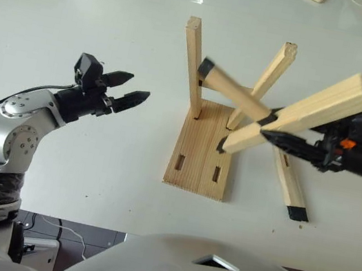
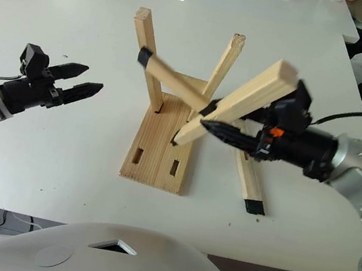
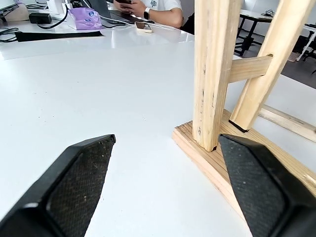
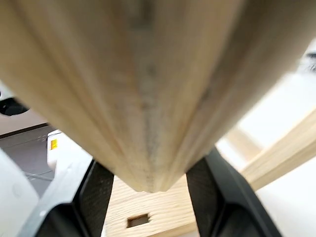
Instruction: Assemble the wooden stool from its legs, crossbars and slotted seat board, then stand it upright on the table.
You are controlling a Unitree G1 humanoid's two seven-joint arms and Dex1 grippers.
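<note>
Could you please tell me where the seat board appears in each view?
Left eye view: seat board lying flat, centre, slightly right.
Right eye view: centre, slightly left.
Left wrist view: its corner, under the upright leg.
Right wrist view: behind the held leg, one slot showing.
Shared landmark: the upright leg at the board's far-left corner, in both eye views and the left wrist view.

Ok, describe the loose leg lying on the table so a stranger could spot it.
On the white table lies the slotted seat board; just off its right edge rests the loose leg. Unlike the two upright legs and the tilted leg in the right claw, it lies flat, black-capped at its near end.
</note>
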